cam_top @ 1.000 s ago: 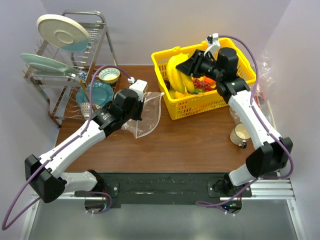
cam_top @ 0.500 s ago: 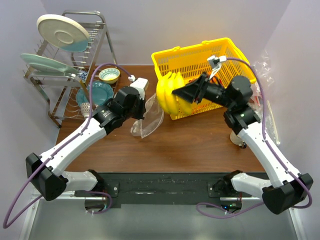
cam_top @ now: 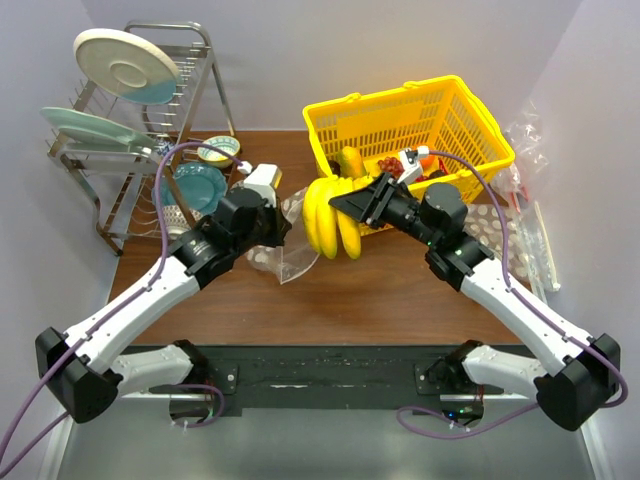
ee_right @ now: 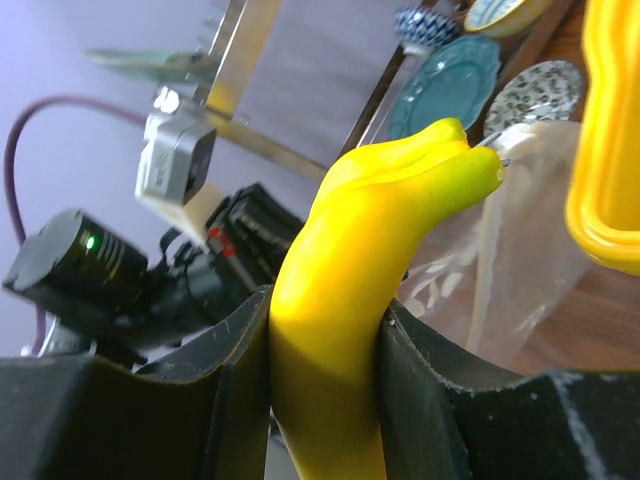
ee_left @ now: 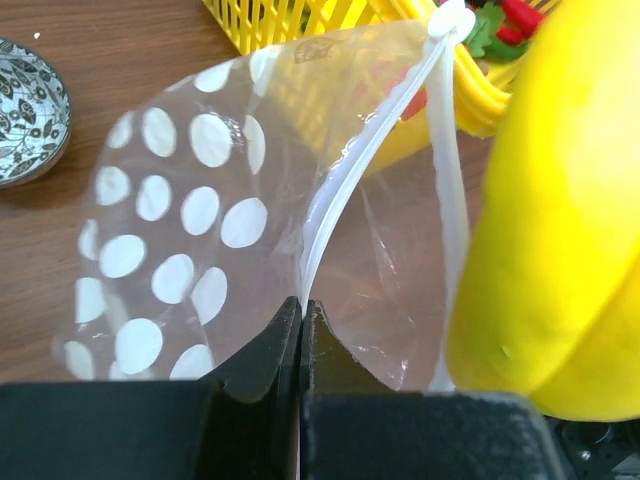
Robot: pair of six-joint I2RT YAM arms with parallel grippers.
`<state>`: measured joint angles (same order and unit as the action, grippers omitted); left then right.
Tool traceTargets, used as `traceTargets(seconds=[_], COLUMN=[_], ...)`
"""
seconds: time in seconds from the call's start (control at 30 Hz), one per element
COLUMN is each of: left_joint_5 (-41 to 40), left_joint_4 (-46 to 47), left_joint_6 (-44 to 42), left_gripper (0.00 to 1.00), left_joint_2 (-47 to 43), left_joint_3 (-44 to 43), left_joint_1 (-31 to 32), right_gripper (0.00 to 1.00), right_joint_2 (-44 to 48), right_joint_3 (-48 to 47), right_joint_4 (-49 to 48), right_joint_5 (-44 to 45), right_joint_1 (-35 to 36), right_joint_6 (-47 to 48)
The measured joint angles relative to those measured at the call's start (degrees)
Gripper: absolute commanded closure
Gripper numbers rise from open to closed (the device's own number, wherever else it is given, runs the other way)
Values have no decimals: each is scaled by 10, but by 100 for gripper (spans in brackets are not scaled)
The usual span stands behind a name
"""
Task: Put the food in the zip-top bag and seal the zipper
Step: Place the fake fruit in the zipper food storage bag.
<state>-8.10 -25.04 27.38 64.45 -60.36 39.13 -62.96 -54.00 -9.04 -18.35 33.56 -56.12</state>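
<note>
- left hand (ee_left: 301, 306) pinches the zipper (ee_left: 347, 183) of the zip-top bag (ee_left: 185, 215), mouth parted.
- right hand (ee_right: 325, 318) grips the banana bunch (cam_top: 328, 218) beside it.
- yellow basket (cam_top: 400, 112) stands just behind.

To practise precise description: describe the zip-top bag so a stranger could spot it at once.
Start at the yellow basket; just left of it the left gripper pinches a clear bag. White polka dots and a whitish zipper strip distinguish it.

Banana bunch (cam_top: 330, 218) lifted from yellow basket (cam_top: 482, 112), now beside zip-top bag (cam_top: 292, 258) mouth.
</note>
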Motion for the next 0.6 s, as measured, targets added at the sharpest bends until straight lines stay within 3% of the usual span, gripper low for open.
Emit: traceTargets(seconds=[0.3, 0.6], left_joint_5=[-3, -44], left_joint_4=[64, 82], left_joint_6=[48, 80], left_gripper=[100, 100], left_joint_2=[-22, -24], left_joint_3=[63, 78], left_joint_1=[23, 54], right_gripper=[100, 100], right_joint_2=[-29, -52], right_joint_3=[-7, -7], right_joint_4=[56, 52], right_joint_5=[176, 310], right_joint_1=[68, 124], right_joint_6=[-65, -84])
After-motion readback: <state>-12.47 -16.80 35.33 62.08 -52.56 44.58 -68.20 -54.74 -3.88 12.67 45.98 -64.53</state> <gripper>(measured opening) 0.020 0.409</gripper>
